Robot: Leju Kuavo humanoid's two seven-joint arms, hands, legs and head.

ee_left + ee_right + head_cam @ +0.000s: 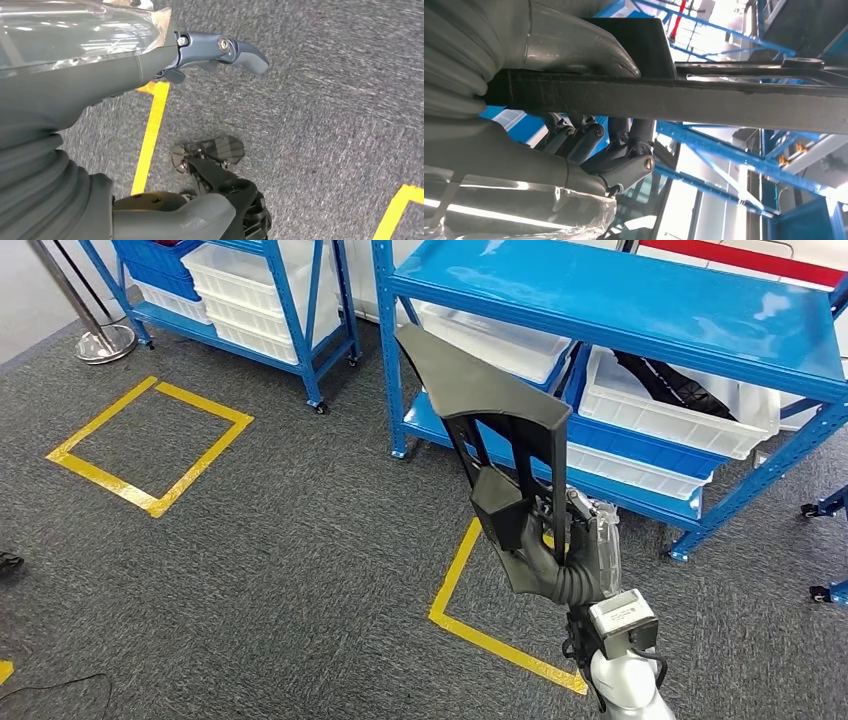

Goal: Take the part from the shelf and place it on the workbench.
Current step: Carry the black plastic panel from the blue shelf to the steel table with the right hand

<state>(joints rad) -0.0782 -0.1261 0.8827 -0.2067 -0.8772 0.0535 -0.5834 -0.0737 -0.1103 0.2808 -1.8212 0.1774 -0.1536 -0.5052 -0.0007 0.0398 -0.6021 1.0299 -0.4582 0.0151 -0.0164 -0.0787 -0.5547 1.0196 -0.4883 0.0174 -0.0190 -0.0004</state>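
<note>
Left hand [210, 52]: you see its grey fingers [245, 54] stretched out over the dark grey carpet floor [325, 100], nothing between them, hanging apart from the part.
Yellow tape square [150, 445]: on the carpet well to the left of your right hand's fingers, outline only.
Left blue metal shelf rack [320, 330]: far up and left of the fingers, carrying stacked white plastic bins [250, 290].
Part [490, 410]: the black, flat, angular plastic piece with open struts stands upright in your right hand, its wide end above the fingers and its narrow foot down in the grip.
Right hand [585, 545]: its dark fingers [624, 155] wrap under a black bar of the part while the thick grey thumb [574, 45] presses on the other side, so the part is clamped.
Right blue metal shelf rack [640, 310]: just behind the held part, beyond the fingers.
White plastic bin [680, 415]: on that rack's lower level, right of the fingers, with a black piece [665, 380] lying in it.
</note>
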